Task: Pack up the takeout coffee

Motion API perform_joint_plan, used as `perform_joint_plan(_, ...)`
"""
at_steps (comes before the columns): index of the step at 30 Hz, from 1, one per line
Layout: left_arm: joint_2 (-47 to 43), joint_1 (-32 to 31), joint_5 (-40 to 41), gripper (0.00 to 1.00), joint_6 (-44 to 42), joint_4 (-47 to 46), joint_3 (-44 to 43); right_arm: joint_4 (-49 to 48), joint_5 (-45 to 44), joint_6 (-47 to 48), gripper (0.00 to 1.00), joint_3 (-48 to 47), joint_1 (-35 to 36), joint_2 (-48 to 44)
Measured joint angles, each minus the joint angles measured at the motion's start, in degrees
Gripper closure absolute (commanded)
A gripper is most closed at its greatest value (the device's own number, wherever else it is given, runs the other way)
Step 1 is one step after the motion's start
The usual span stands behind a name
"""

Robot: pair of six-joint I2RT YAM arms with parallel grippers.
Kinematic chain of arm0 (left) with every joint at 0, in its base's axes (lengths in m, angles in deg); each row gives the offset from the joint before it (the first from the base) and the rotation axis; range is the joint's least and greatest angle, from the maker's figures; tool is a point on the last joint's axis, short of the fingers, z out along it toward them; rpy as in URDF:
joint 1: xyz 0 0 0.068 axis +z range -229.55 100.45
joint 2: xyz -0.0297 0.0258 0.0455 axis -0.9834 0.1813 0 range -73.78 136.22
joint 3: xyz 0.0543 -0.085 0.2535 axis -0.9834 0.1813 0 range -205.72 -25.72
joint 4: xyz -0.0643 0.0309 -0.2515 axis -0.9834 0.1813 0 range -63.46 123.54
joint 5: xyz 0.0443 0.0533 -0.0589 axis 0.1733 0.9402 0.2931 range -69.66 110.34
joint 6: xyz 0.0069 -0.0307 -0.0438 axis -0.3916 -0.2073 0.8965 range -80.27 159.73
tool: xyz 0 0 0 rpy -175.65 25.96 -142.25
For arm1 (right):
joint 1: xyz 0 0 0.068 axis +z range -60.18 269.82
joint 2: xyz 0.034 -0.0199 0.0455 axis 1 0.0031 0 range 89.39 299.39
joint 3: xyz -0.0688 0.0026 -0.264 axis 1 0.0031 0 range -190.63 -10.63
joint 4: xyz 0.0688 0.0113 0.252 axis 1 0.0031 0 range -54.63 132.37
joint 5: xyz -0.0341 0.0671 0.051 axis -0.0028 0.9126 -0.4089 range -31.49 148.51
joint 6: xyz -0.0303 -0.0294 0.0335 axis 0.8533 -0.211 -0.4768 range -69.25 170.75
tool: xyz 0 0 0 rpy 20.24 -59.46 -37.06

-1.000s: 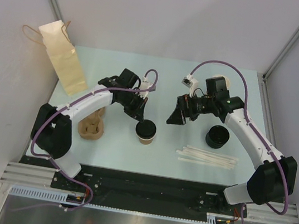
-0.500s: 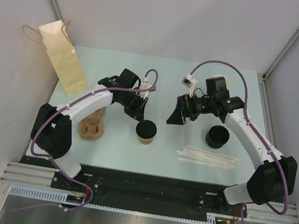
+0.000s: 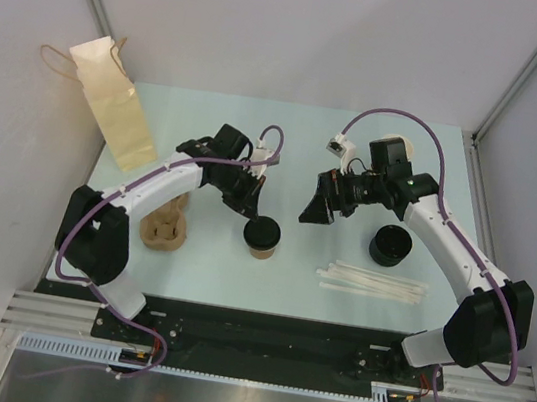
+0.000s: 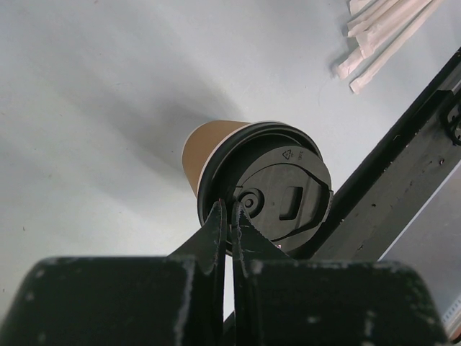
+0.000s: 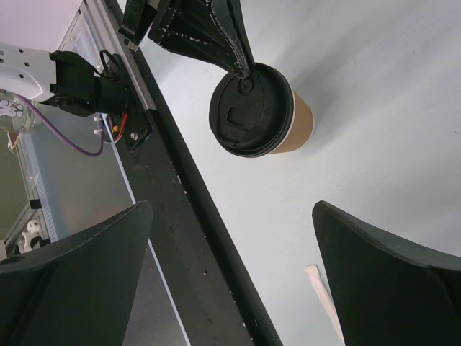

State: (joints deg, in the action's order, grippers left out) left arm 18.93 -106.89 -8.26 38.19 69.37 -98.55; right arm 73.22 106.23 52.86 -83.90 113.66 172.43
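The takeout coffee (image 3: 263, 234), a tan cup with a black lid, stands upright near the table's front middle. It also shows in the left wrist view (image 4: 277, 189) and the right wrist view (image 5: 253, 109). My left gripper (image 3: 252, 205) is shut with nothing between its jaws. Its fingertips (image 4: 232, 210) rest at the lid's near edge, which the right wrist view (image 5: 243, 71) also shows. My right gripper (image 3: 314, 209) is wide open and empty. It hovers to the right of the cup and looks down on it (image 5: 232, 205).
A tan paper bag (image 3: 111, 117) stands at the back left. A tan molded-pulp cup carrier lies left of the coffee. A stack of black lids (image 3: 390, 246) sits at the right, with paper-wrapped straws (image 3: 373, 282) in front of it. The black front rail (image 5: 194, 238) runs close by the cup.
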Motion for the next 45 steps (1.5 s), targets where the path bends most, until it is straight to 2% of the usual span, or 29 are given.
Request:
perform_joint_plan(6,0.0,0.0,0.35,0.87,-0.09,0.02,0.15,0.0,0.0,0.02,0.0,0.0,0.0,0.0)
perform_joint_plan(10,0.0,0.0,0.39,0.69,-0.44,0.09,0.15,0.0,-0.02,0.02,0.0,0.0,0.0,0.0)
perform_joint_plan(13,-0.02,0.0,0.39,0.62,-0.5,0.17,0.15,0.0,-0.02,0.02,0.0,0.0,0.0,0.0)
perform_joint_plan(21,-0.61,0.07,0.35,0.5,-0.66,1.66,-1.2,-0.04,0.26,-0.04,0.0,0.0,0.0,0.0)
perform_joint_plan(24,-1.66,0.57,-0.11,0.48,-1.03,1.92,-3.06,-0.26,0.61,-0.31,0.0,0.02,0.0,0.0)
perform_joint_plan(27,-4.7,2.45,-2.27,0.48,-1.03,1.68,-4.13,-1.22,0.85,-1.29,0.04,0.02,0.0,0.0)
perform_joint_plan(30,-9.53,6.21,-8.35,0.5,-0.42,-0.02,-3.72,-2.97,1.95,-3.56,0.08,0.04,0.0,0.0)
perform_joint_plan(35,-18.56,9.4,-21.46,0.52,6.38,-10.95,7.3,-8.52,8.02,-11.78,0.13,0.04,0.11,2.58)
perform_joint_plan(40,-20.41,9.2,-28.61,0.72,17.29,-21.57,18.97,-13.57,12.37,-19.04,0.32,0.07,1.7,8.28)
perform_joint_plan(41,-20.02,9.2,-29.11,0.78,18.8,-22.69,19.82,-14.01,12.92,-19.98,0.36,0.07,2.34,9.4)
perform_joint_plan(45,-17.92,9.2,-30.4,0.87,21.9,-26.27,20.57,-14.93,13.64,-22.14,0.5,0.24,5.46,12.55)
